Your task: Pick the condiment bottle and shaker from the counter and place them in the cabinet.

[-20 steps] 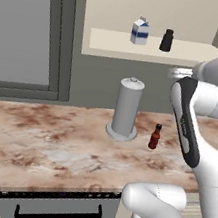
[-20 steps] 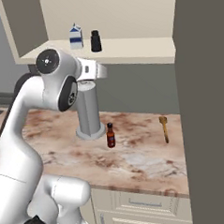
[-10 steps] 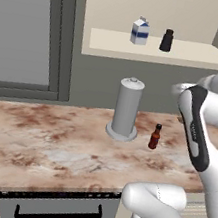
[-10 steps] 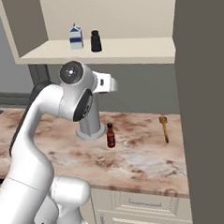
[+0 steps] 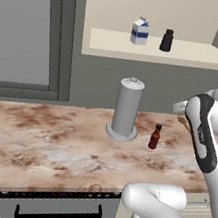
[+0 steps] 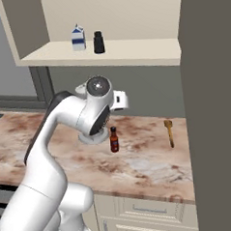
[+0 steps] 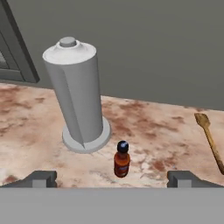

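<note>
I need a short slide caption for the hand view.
Open gripper above the condiment bottle, beside the paper towel holder on the counter.

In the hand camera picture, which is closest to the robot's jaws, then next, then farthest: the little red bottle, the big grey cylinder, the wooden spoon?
1. Condiment bottle: between the fingertips, just ahead.
2. Grey cylinder: behind the bottle, on the picture's left.
3. Wooden spoon: far on the picture's right. It and the cylinder are nearly too close to call.

Condiment bottle on counter beside grey cylinder; shaker in cabinet.
</note>
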Available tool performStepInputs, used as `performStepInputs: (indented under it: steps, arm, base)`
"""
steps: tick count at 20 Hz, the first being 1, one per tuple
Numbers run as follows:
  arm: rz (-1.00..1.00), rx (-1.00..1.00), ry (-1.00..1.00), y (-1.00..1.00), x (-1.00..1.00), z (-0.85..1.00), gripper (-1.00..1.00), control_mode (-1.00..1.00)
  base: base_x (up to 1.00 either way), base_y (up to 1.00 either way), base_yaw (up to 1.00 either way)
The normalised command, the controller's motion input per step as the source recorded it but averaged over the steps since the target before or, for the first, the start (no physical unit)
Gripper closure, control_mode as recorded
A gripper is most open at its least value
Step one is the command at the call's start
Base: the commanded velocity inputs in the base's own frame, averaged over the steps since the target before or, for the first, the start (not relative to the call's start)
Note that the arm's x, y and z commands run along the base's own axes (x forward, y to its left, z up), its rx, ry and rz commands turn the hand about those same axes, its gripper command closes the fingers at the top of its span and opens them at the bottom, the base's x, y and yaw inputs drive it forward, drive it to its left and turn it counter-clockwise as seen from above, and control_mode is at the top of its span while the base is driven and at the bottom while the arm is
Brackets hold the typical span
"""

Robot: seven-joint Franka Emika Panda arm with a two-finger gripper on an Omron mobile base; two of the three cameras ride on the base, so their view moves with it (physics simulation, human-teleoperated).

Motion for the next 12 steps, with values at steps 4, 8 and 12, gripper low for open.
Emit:
performStepInputs:
  steps: [4, 8, 12]
  arm:
    - [0.11, 0.00, 0.15, 0.00, 0.00, -0.56, -1.00, -1.00]
    - [0.08, -0.02, 0.13, 0.00, 0.00, -0.55, -1.00, -1.00]
    - [0.02, -0.07, 0.11, 0.00, 0.00, -0.50, -1.00, -1.00]
  base:
    - [0.00, 0.00, 0.00]
    - [0.00, 0.00, 0.00]
    - [0.00, 0.00, 0.00]
